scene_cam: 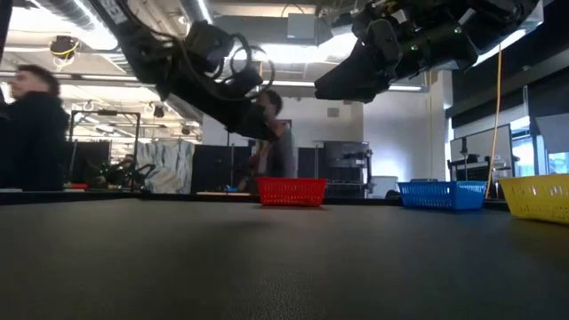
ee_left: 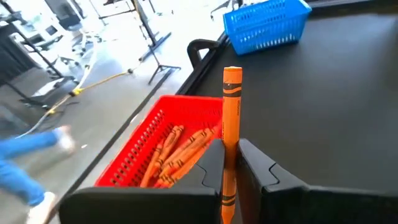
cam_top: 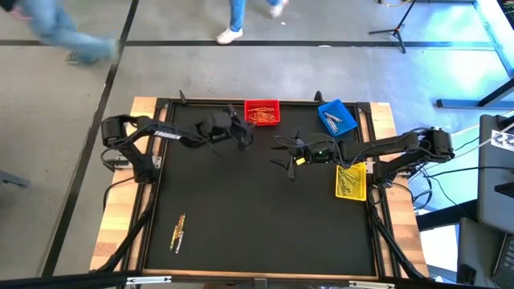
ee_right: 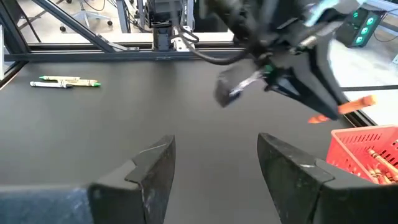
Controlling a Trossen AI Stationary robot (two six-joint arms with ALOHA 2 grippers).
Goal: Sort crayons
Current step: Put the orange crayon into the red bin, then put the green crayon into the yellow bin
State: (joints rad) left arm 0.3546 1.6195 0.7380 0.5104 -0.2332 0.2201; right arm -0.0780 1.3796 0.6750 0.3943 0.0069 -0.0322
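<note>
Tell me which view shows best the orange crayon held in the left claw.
The left wrist view: the orange crayon stands large between the left claw's fingers. The right wrist view shows it smaller; high and low views do not resolve it.

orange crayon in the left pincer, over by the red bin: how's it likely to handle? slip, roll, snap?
The orange crayon juts straight from the left pincer, so probably stiff. Only its lower part is pinched, so it may pivot or slip. Being round and thin, it would likely roll on the mat unless dropped into the red bin, and it might snap if squeezed hard.
</note>
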